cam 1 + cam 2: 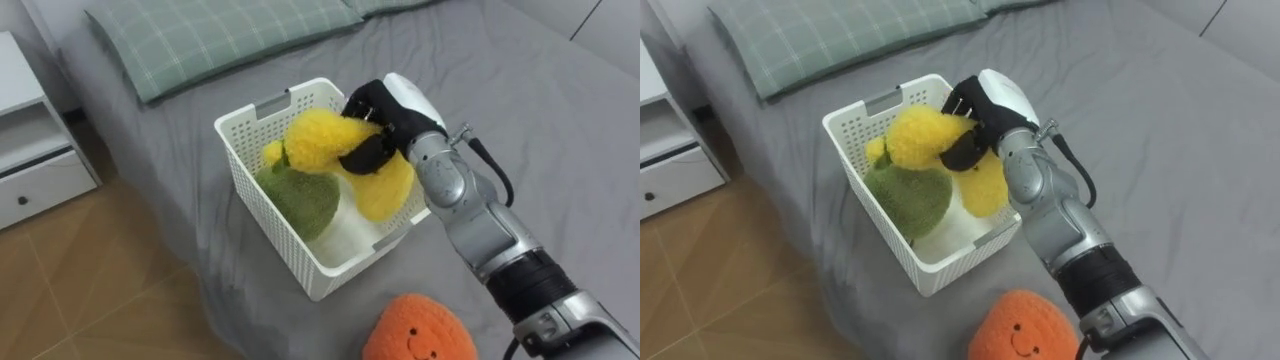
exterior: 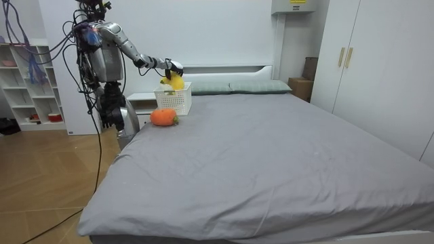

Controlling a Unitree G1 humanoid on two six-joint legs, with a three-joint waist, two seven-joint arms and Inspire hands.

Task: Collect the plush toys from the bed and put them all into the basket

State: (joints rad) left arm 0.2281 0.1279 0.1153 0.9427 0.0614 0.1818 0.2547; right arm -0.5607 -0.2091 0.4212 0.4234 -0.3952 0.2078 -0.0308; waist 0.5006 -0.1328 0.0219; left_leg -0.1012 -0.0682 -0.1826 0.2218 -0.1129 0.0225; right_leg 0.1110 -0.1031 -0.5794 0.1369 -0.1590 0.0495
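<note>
A white slatted basket (image 1: pixel 262 126) (image 1: pixel 862 124) (image 2: pixel 175 101) stands on the grey bed near its corner. My right hand (image 1: pixel 378 122) (image 1: pixel 975 115) hovers over the basket, its dark fingers curled round a yellow plush toy (image 1: pixel 322 137) (image 1: pixel 920 134) that hangs half inside. A green plush toy (image 1: pixel 301 197) (image 1: pixel 906 198) lies in the basket beneath it, with something white beside it. An orange plush toy (image 1: pixel 422 329) (image 1: pixel 1025 327) (image 2: pixel 163 117) with a smiling face rests on the bed in front of the basket, close to me.
A green checked pillow (image 1: pixel 215 35) lies beyond the basket at the head of the bed. A white bedside cabinet (image 1: pixel 35 140) stands on the wooden floor to my left. In the room view I stand at the bed's corner, near white open shelves.
</note>
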